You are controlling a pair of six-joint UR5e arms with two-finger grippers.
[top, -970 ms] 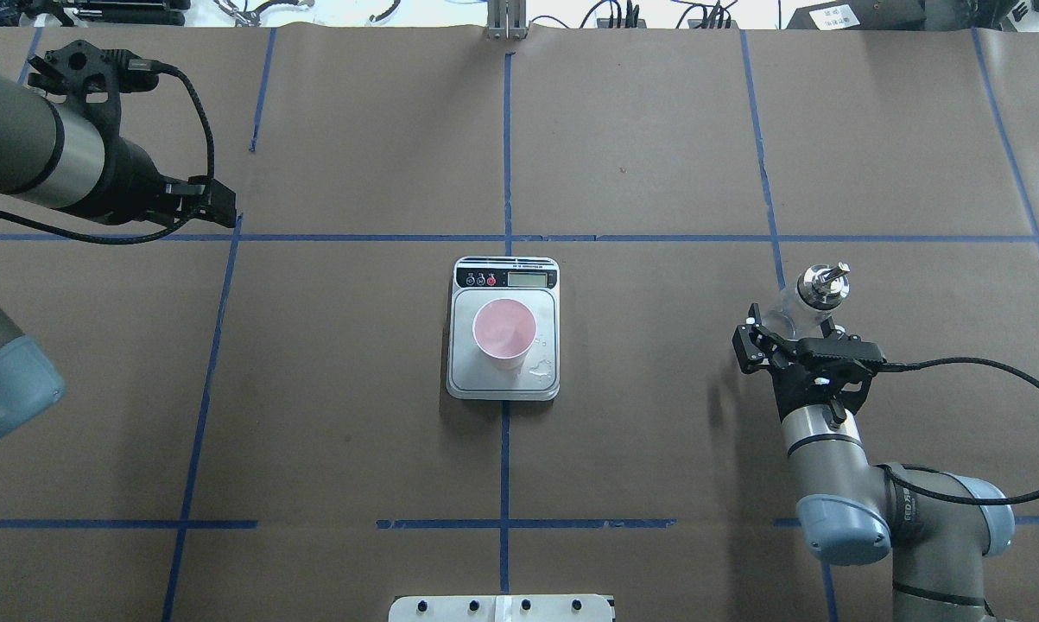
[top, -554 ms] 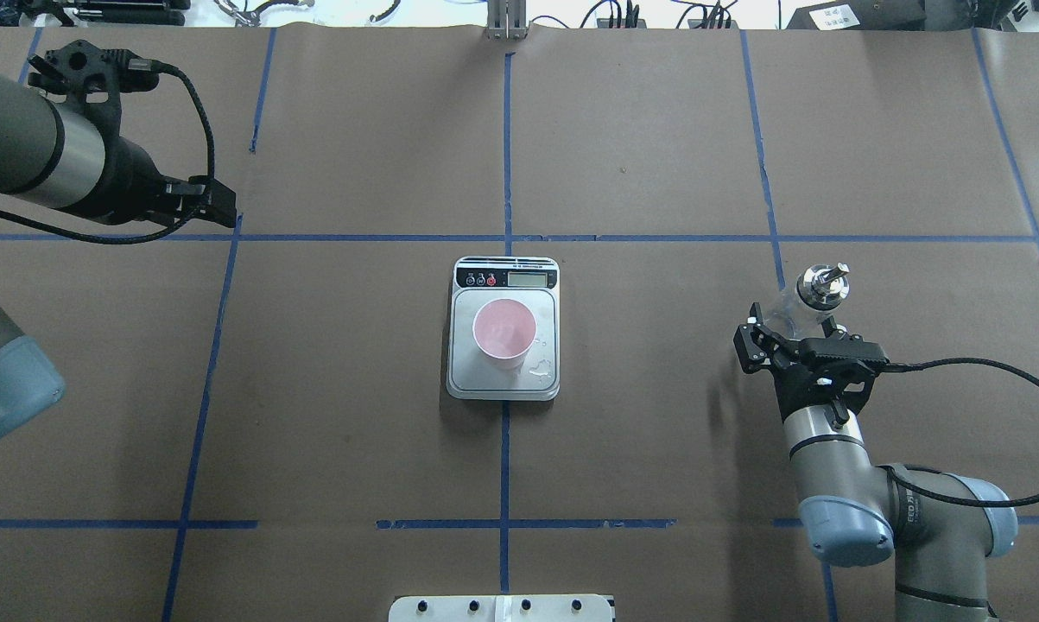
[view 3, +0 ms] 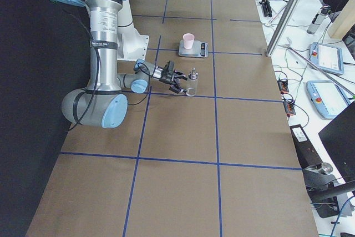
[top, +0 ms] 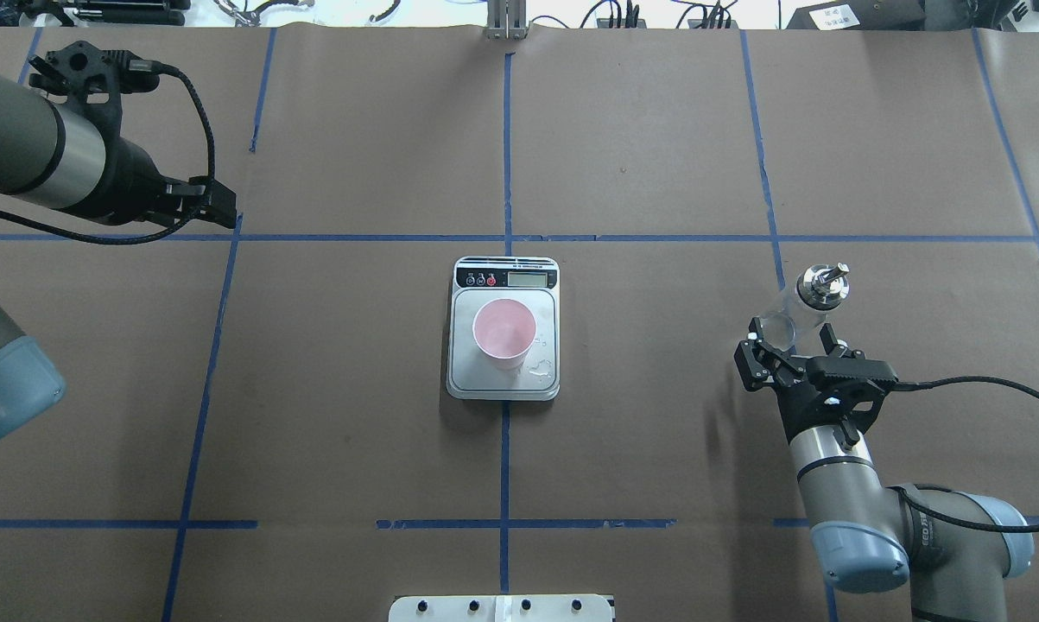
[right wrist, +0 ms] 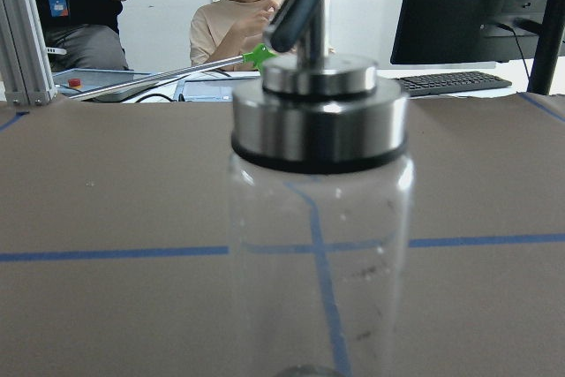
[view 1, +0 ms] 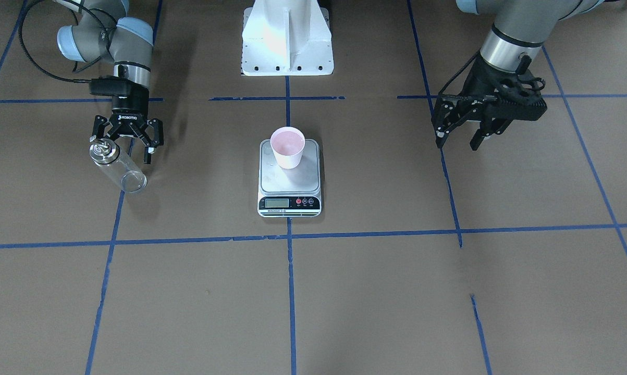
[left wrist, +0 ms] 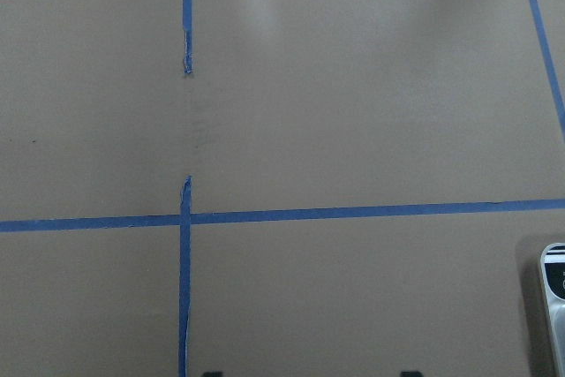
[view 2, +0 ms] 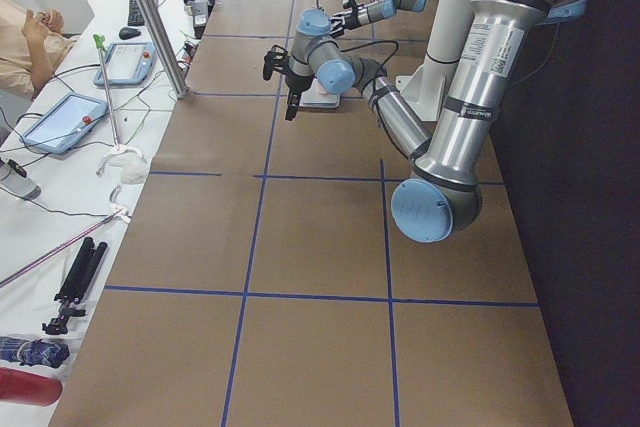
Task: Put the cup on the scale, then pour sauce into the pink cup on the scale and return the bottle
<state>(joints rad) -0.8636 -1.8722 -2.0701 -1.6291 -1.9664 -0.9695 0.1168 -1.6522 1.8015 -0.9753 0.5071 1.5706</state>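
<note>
Bottle point(top: 802, 304): upright on bench, well to the right of scale point(top: 463, 380), spout cap on, glass looking near empty. Cup point(top: 503, 333): standing on the scale's steel platform. Right hand point(top: 791, 339): mine, jaws spread wide at the bottle; whether they touch it, I cannot tell. Left hand point(view 1: 456, 141): spread, holding nothing, well left of scale. Handling note: I judge the retreat should run straight back with jaws wide, since light glass tips easily.
</note>
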